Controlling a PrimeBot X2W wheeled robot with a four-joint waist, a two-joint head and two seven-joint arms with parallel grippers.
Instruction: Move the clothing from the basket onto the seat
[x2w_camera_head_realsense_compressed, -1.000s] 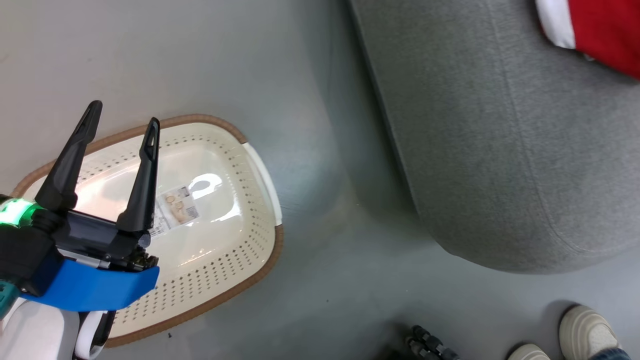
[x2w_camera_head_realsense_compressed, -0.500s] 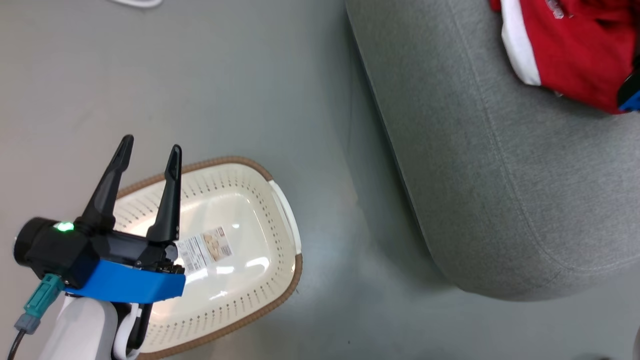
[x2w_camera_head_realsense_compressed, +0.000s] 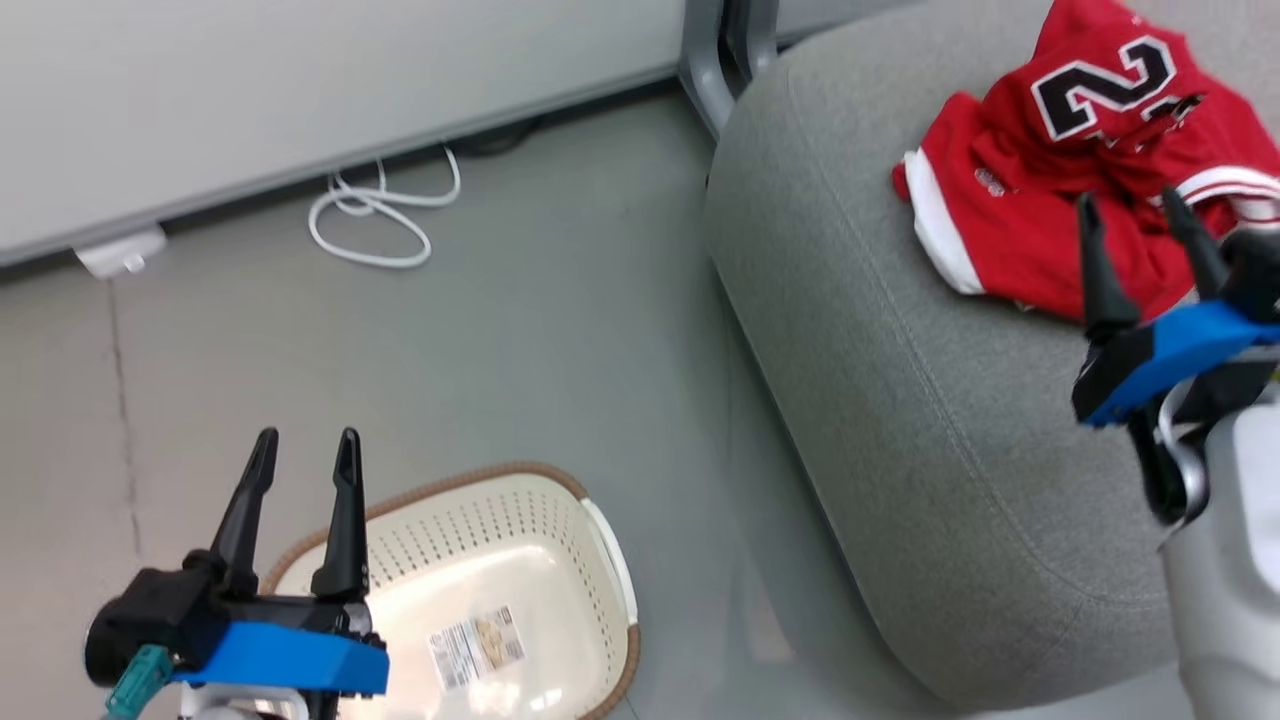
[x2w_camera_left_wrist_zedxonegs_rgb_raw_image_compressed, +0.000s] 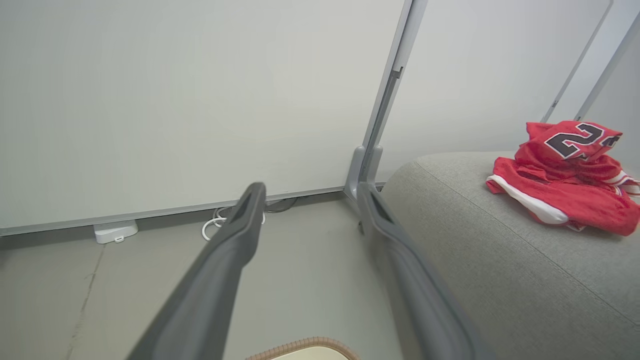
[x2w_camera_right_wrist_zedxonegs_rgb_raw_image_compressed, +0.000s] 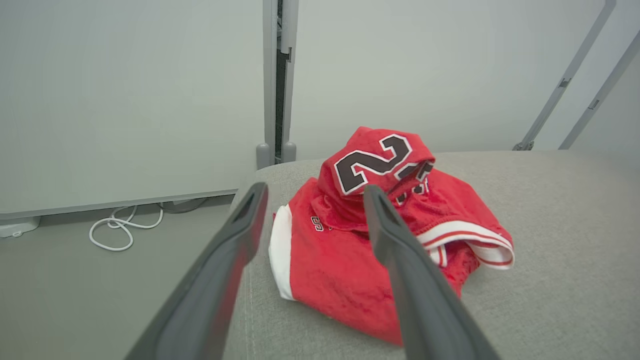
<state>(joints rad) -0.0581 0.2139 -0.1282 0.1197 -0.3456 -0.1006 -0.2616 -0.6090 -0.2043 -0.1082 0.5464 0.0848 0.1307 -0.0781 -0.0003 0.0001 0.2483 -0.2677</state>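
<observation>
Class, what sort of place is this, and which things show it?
Probably a lab or office corner staged as a home: grey sofa, laundry basket on grey floor, plain partition panels, loose cable.

Crumpled red clothing (x2w_camera_head_realsense_compressed: 1050, 190) with white trim and a black-and-white number lies heaped on the light-grey seat (x2w_camera_head_realsense_compressed: 900, 420). A cream perforated basket (x2w_camera_head_realsense_compressed: 500, 560) with a brown rim stands on the floor beside the seat.

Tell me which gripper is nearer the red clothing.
Right. The right gripper hangs open over the near edge of the clothing on the seat; the left gripper is far off, open above the basket on the floor.
</observation>
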